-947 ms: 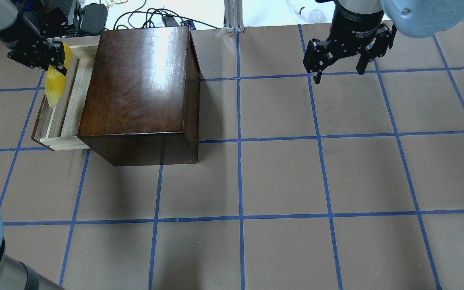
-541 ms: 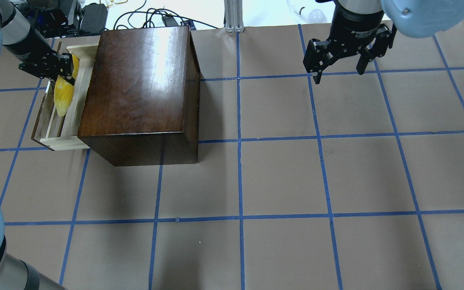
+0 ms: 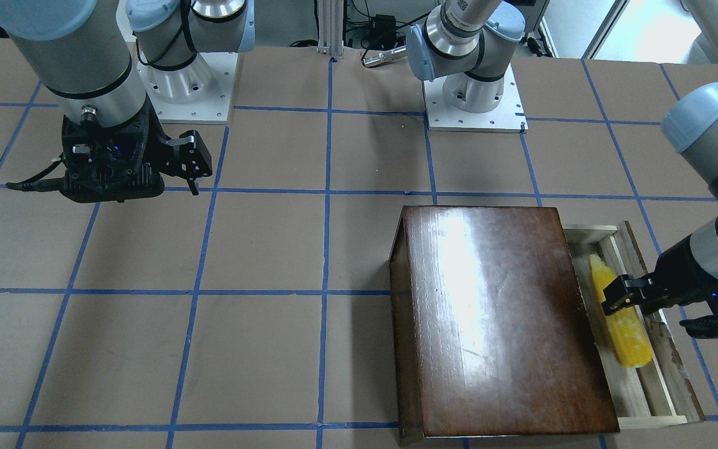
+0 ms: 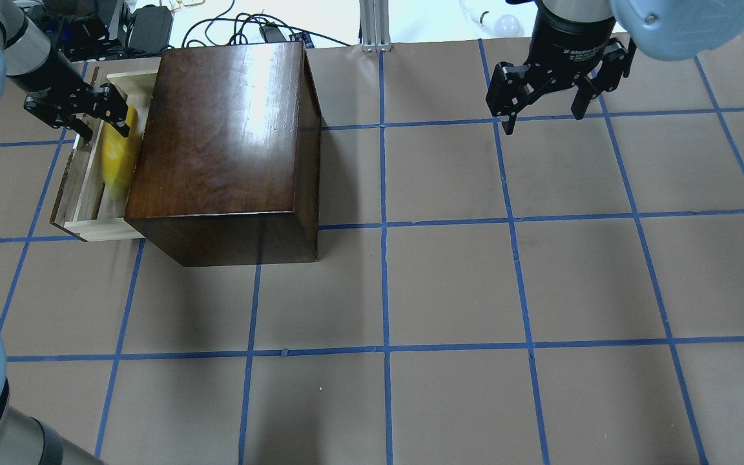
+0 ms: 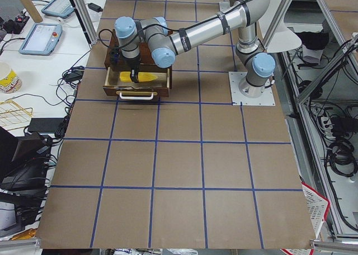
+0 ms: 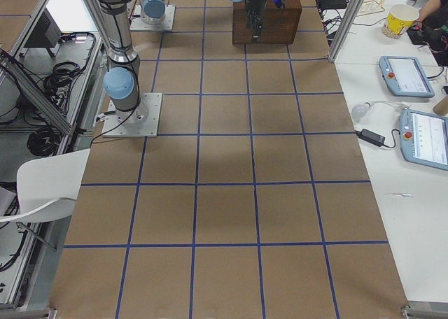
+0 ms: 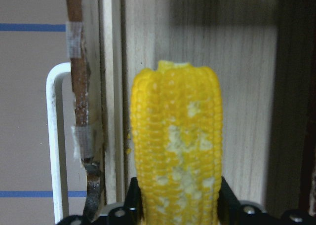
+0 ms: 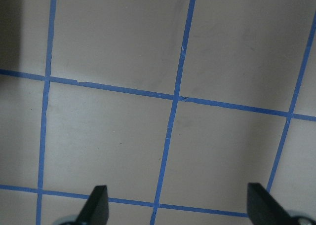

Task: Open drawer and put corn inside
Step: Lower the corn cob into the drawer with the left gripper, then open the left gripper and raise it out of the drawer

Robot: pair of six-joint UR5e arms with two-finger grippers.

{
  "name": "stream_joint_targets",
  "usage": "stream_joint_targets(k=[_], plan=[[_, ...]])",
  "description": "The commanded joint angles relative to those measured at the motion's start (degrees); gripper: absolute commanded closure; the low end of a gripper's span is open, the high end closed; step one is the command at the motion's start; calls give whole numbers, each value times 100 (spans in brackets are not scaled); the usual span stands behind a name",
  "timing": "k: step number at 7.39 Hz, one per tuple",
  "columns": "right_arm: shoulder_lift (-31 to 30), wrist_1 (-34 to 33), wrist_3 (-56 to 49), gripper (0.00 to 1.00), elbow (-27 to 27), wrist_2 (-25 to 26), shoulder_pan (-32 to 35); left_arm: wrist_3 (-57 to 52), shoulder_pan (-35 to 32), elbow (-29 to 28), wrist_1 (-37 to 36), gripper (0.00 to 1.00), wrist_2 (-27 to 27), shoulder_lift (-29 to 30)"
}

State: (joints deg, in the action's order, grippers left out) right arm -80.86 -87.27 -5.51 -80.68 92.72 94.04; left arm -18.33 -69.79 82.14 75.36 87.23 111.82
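Note:
The dark-brown wooden box stands at the far left with its drawer pulled out; the drawer also shows in the front view. The yellow corn lies lengthwise inside the drawer, blurred in the overhead view. It also shows in the front view and in the left wrist view. My left gripper hovers over the corn's far end with its fingers apart, close on either side of the cob. My right gripper is open and empty above the far right of the table.
The drawer's white wire handle sits on its worn front panel. Blue tape lines grid the brown table. Cables and power bricks lie beyond the table's far edge, behind the box.
My left gripper lowered the corn a little over the drawer's inside. Its fingers have spread, and the corn has dropped lower into the drawer. The right arm has not moved.

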Motion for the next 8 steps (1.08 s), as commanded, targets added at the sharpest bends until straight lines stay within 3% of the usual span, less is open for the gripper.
stream_joint_targets(k=[1,4,8], plan=[[0,0,6,0,0,0,0,5,-17,-22,66,3,13,-160],[0,0,6,0,0,0,0,31,-148,-214,521,1,-5,-624],[0,0,6,0,0,0,0,972,-1377,-67,987,0,74,-1354]])
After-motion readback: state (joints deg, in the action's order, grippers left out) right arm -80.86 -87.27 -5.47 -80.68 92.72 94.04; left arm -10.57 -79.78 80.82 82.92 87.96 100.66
